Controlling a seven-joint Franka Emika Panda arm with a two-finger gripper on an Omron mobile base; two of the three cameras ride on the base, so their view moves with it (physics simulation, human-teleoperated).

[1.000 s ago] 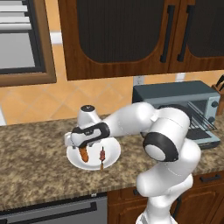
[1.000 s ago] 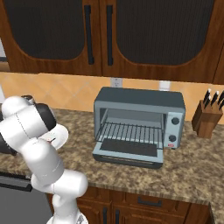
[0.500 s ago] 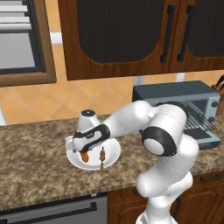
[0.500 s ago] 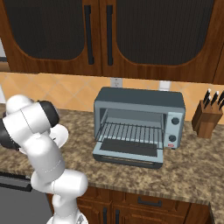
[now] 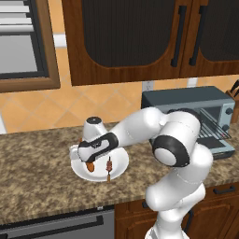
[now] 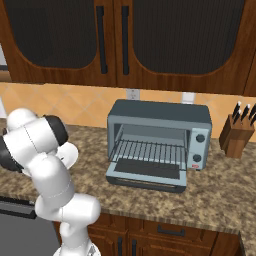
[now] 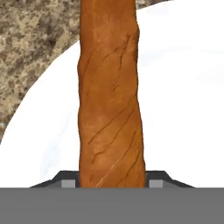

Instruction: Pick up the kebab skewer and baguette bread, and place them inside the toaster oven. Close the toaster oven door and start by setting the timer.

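The baguette bread [image 7: 111,100], a long orange-brown stick, lies on the white plate [image 7: 183,109] and runs straight up between my finger tips. My gripper [image 7: 111,183] is down on it, one dark tip pressed against each side, so it is shut on the bread. From the left base view, the gripper [image 5: 89,161] is low over the plate [image 5: 122,161] with the bread's end [image 5: 90,165] under it. The kebab skewer [image 5: 109,166] lies just to the right on the same plate. The toaster oven [image 6: 160,142] stands to the right with its door [image 6: 146,175] folded down open.
A wooden knife block [image 6: 236,135] stands right of the oven. Two knobs [image 6: 200,138] sit on the oven's right front panel. Dark wood cabinets hang above the speckled stone counter [image 6: 215,200], and a dark appliance front lies below its left end.
The arm has swung a little and the hand has settled lower over the plate. The jaws have closed in from wide open onto the baguette bread.
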